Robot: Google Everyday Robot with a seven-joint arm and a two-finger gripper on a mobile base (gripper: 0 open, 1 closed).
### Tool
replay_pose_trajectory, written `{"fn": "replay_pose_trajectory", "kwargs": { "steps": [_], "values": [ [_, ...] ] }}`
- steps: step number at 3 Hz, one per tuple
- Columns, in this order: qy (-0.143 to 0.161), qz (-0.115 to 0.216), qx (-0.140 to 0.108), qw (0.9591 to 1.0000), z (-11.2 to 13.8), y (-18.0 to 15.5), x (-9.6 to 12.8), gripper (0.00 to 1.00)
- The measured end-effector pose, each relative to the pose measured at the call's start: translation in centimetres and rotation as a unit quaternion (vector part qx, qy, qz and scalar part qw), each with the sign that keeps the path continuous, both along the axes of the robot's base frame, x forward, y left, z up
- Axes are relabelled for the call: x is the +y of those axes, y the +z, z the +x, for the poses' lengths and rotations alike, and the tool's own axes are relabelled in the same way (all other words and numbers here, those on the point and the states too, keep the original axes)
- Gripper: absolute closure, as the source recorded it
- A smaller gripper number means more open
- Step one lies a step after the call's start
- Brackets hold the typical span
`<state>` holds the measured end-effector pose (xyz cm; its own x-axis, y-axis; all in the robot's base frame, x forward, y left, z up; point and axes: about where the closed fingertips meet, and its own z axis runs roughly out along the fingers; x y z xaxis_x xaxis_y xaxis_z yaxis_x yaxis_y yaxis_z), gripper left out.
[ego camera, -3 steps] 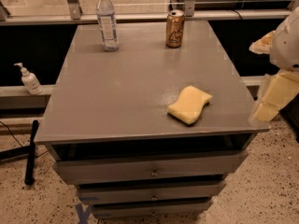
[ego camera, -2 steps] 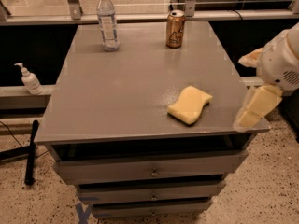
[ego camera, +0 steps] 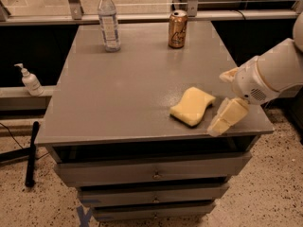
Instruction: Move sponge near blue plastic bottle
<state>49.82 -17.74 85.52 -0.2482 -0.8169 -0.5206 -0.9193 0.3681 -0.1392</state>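
while its fingers (ego camera: 230, 115) gape, gripper (ego camera: 219, 101) hangs apparently just beside sponge (ego camera: 191, 107).

Arm (ego camera: 279, 67) enters from right, wrist angled down-left; gripper (ego camera: 218, 101) sits low at mid-right w/ yellowish fingers (ego camera: 228, 117) spread well apart, tips pointing left.

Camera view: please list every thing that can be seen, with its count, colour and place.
sponge: one, pale yellow, front right of the table top
blue plastic bottle: one, clear with white cap, back left of the top
can: one, gold-brown, back of the top, right of the bottle
pump bottle: one, white, on the ledge left of the table
table: one, grey, with drawers below
black pole: one, on the floor at left
arm: one, white, from the right edge
gripper: one, yellowish fingers open, just right of the sponge
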Motion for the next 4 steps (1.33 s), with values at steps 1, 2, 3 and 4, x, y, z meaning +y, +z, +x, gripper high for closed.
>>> {"fn": "replay_pose_trajectory", "kwargs": {
  "steps": [1, 2, 3, 4],
  "values": [
    [-0.017, 0.028, 0.019, 0.9993, 1.1, -1.6, 2.1, 0.0],
    [-0.037, 0.053, 0.043, 0.997, 1.6, -2.9, 4.4, 0.18],
    [-0.049, 0.072, 0.058, 0.9945, 1.9, -3.6, 6.1, 0.41],
    [-0.052, 0.086, 0.055, 0.9934, 2.4, -2.9, 7.5, 0.64]
  ]
}}
